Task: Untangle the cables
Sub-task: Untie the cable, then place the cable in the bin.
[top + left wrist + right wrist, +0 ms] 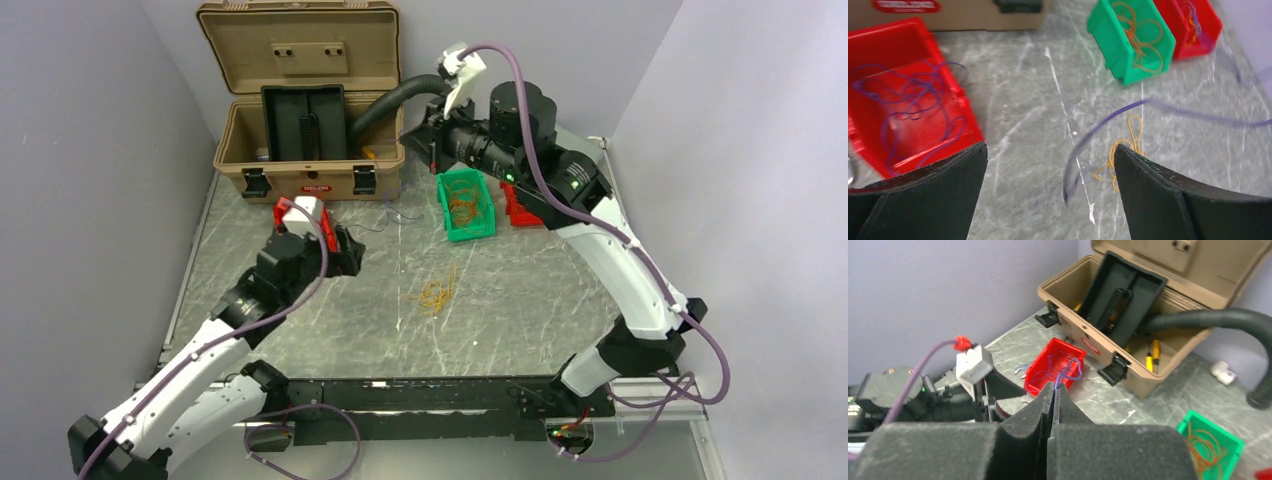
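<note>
- Top view: takes in the whole table: open tan toolbox at the back, black hose curving out of it, green bin holding orange wires, and a loose orange-yellow bunch lying mid-table, well apart from both arms. Leaves the red bin half hidden under the left arm; gives no clear look at either pincer's tips.
- Left wrist view: supplies what the top view cannot. Shows the left gripper spread wide, black pads far apart, nothing between them and nothing touched. Looks down on the red bin at left with purple wires coiled inside, the orange-yellow bunch just beside the right pad, and a blurred purple strand arcing across the marble.
- Right wrist view: alone shows the right gripper pressed together, foam pads flush, a purple strand nipped at the very tip. Looks beyond to the red bin, toolbox and hose; whether that strand matches the blurred one, cannot tell.
</note>
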Controlling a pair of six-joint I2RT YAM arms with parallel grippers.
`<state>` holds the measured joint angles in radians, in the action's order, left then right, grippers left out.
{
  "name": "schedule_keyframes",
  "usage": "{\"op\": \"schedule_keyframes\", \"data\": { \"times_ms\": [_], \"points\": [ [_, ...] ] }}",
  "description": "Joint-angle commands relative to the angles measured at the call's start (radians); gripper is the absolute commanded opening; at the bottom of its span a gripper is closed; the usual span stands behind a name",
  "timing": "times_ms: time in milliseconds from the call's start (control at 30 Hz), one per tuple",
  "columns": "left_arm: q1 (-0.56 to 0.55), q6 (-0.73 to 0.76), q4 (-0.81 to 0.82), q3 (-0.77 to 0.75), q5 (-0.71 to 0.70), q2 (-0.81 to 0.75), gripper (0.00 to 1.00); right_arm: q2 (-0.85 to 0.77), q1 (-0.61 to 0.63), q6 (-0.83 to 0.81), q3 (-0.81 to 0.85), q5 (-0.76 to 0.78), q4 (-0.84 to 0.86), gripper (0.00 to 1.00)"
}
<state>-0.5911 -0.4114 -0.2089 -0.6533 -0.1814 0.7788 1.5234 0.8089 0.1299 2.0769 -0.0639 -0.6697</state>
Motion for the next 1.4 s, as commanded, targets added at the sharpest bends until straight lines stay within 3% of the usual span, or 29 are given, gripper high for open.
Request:
{"op": "schedule_keyframes", "data": {
  "times_ms": [0,167,367,733,1133,1367],
  "points": [
    [0.090,-0.108,-0.235,-0.130,-0.092,-0.066,0.99,0.074,0.015,-0.011,0.083,-0.130,0.063,0.00],
    [0.161,-0.116,-0.351,-0.213,-0.110,-0.120,0.99,0.187,0.043,0.025,0.160,-0.174,0.119,0.00],
    [0.174,-0.110,-0.427,-0.255,-0.207,-0.121,0.99,0.335,0.113,0.023,0.312,-0.107,0.139,0.00],
    [0.215,-0.113,-0.497,-0.272,-0.284,-0.140,0.99,0.459,0.121,0.086,0.340,-0.103,0.300,0.00],
    [0.332,-0.079,-0.530,-0.314,-0.211,-0.089,0.99,0.625,0.121,0.126,0.335,-0.112,0.408,0.00],
    [0.420,-0.067,-0.529,-0.320,-0.086,-0.046,0.99,0.716,0.113,0.134,0.326,-0.078,0.441,0.00]
  ]
}}
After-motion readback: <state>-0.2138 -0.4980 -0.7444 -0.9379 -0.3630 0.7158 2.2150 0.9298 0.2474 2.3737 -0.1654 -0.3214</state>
